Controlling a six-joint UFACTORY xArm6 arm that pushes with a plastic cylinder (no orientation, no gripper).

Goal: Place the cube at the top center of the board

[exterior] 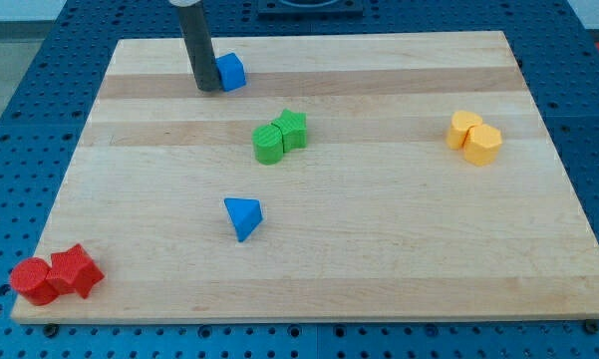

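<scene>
A blue cube [231, 71] sits near the view's top, left of the board's centre line. My tip [207, 88] stands right against the cube's left side, touching or nearly touching it. The dark rod rises from there out of the view's top edge. The wooden board [379, 259] fills most of the view.
Two green blocks [280, 137] lie together below and right of the cube. A blue triangular block [243, 216] lies at lower centre-left. Two yellow blocks [475, 138] sit at the right. Two red blocks [56, 275] sit at the board's bottom left corner.
</scene>
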